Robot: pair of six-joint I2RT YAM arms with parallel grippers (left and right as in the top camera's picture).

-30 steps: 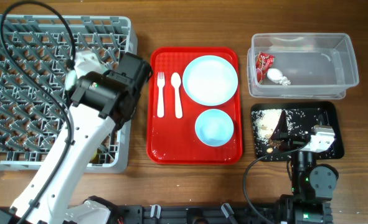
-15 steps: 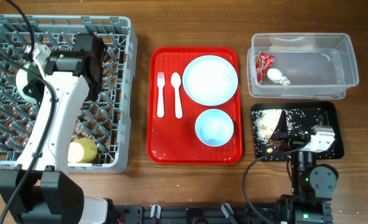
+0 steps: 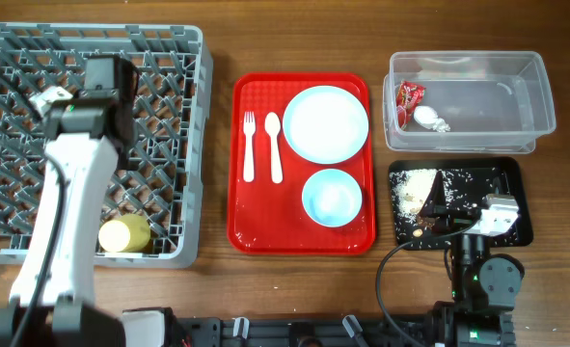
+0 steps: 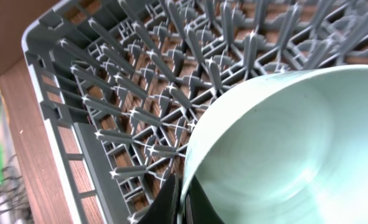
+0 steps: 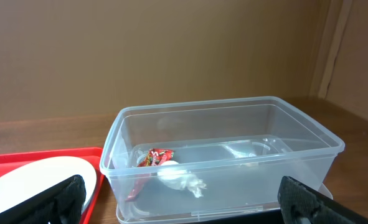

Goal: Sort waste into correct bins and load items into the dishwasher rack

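Left wrist cam has the left tool [image 4: 182, 198] clenched on the rim of the pale green bowl [image 4: 277, 149] over the dishwasher rack [image 4: 87, 146], looks like light, stiff, kinda slick plastic, so that rim pinch seems right.

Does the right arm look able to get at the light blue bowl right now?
Probably yes. The right gripper is open and empty above the black tray; the light blue bowl sits uncovered on the red tray next to it, and the left arm is off over the rack.
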